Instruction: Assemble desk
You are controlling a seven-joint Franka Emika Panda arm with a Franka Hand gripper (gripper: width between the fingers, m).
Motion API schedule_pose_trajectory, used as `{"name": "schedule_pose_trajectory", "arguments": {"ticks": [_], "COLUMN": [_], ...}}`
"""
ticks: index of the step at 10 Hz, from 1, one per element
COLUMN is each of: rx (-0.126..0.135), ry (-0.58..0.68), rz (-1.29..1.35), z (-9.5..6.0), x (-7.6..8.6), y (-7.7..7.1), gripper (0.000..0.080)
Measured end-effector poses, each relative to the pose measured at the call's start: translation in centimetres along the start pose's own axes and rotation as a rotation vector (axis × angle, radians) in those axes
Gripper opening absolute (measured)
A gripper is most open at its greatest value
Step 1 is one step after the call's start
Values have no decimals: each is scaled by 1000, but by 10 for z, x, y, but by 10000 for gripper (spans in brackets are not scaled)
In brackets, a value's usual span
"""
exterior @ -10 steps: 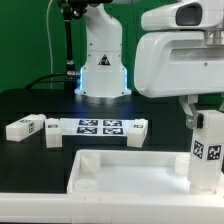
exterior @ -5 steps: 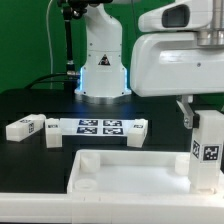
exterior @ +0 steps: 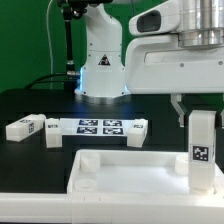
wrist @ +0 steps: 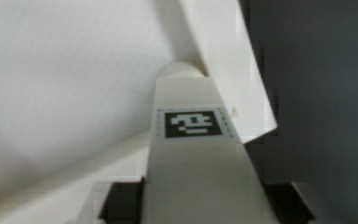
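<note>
Here, gripper (wrist: 197, 203): we found its jaws clamped on both sides of the leg (exterior: 202, 150).
Leg: we saw it upright between the jaws, lower end at the tabletop (exterior: 130, 185) corner on the exterior view's right.

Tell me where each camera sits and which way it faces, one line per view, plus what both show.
Exterior view: off the arm, low beside the table, facing across the tabletop and the marker board toward the robot base; the end effector shows at that view's right.
Wrist view: on the wrist, looking along the held leg, between the end effector's fingers, onto the tabletop.
Shared: the held leg and the tabletop.
</note>
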State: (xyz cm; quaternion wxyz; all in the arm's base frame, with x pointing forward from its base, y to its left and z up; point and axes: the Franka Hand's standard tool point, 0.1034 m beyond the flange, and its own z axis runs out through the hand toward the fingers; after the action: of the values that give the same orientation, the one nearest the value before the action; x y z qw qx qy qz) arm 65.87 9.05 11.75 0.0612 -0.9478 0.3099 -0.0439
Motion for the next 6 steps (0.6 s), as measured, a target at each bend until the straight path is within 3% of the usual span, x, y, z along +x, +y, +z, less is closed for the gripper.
{"name": "schedule_pose_trajectory", "arguments": {"ticks": [5, 6], "rx": [-3, -2], "ry": [-5, -7], "rz": [401, 408], "z": [0, 1], "x": [-1, -1], "y": [0, 0], "gripper": [291, 396]}}
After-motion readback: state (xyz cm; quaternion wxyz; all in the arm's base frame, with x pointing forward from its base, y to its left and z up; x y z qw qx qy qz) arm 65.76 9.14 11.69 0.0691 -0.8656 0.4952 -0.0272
